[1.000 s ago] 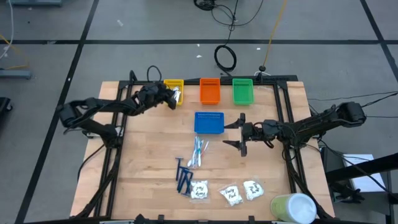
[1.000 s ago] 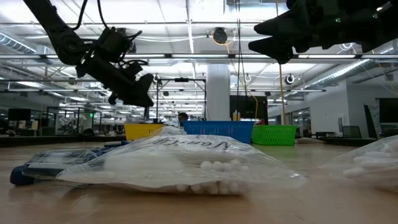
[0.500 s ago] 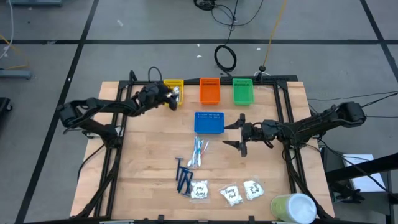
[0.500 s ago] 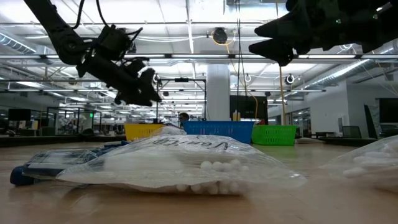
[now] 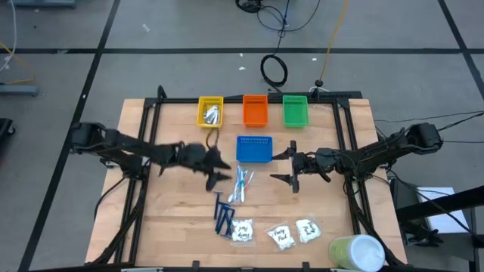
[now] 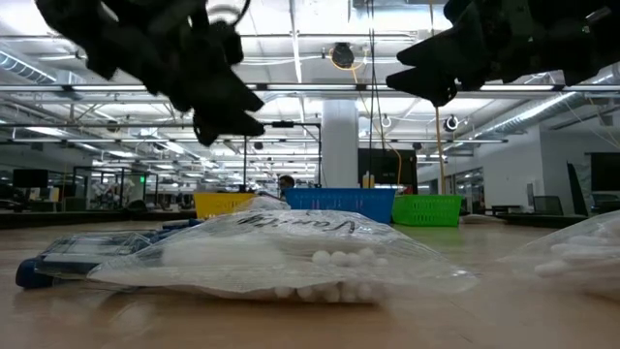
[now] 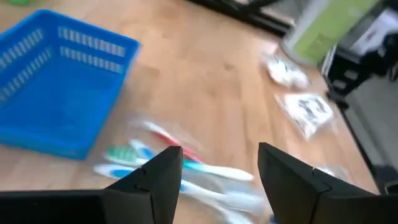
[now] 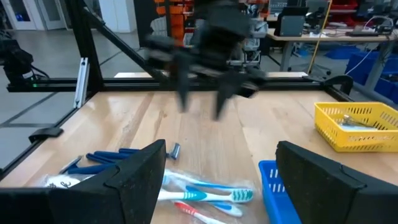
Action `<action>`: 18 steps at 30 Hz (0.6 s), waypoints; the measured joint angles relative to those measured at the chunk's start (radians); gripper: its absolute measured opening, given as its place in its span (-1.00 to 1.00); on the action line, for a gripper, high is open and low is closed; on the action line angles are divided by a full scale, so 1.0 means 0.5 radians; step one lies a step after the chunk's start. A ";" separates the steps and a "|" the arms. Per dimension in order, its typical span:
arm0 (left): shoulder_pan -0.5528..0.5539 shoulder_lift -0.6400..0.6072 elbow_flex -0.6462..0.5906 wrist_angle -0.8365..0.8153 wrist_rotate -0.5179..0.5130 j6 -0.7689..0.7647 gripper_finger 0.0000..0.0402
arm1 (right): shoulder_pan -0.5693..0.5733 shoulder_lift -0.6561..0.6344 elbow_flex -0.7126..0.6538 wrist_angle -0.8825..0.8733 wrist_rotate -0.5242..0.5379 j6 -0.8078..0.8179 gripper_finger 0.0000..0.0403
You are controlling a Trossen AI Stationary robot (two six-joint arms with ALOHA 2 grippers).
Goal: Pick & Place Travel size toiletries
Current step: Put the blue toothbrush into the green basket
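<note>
Slim light-blue-and-white sticks (image 5: 240, 185) lie flat mid-table beside the blue tray (image 5: 254, 149). My left gripper (image 5: 217, 171) hovers open just left of them; in its wrist view the sticks (image 7: 186, 169) lie below and between the fingers of the gripper (image 7: 219, 155). My right gripper (image 5: 281, 166) waits open to their right, above the table. Dark blue razors (image 5: 224, 215) and three white sachets (image 5: 281, 236) lie near the near edge. Silvery packets (image 5: 212, 115) rest inside the yellow tray (image 5: 203, 102).
Orange tray (image 5: 255, 111) and green tray (image 5: 295, 111) stand at the far edge. A big pale green-and-white cylinder (image 5: 357, 253) sits at the near right corner. A black frame borders the table. Bare wood lies left of the razors.
My left gripper has swung away from the yellow tray, toward the near edge and to the right, and now hangs beside the sticks. The silvery packets stay in the yellow tray. My right arm has kept still.
</note>
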 joint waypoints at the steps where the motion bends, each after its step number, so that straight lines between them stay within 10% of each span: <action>1: -0.098 0.000 0.057 -0.116 -0.123 -0.003 0.00 | 0.000 0.000 0.000 0.007 0.000 -0.011 0.43; 7: -0.435 0.121 0.391 -0.634 -0.832 -0.264 -0.10 | 0.000 0.000 0.000 0.041 0.000 -0.031 0.43; 18: -0.406 0.775 0.891 -0.998 -0.672 -0.636 -0.31 | 0.001 0.000 0.000 0.096 0.000 0.025 0.43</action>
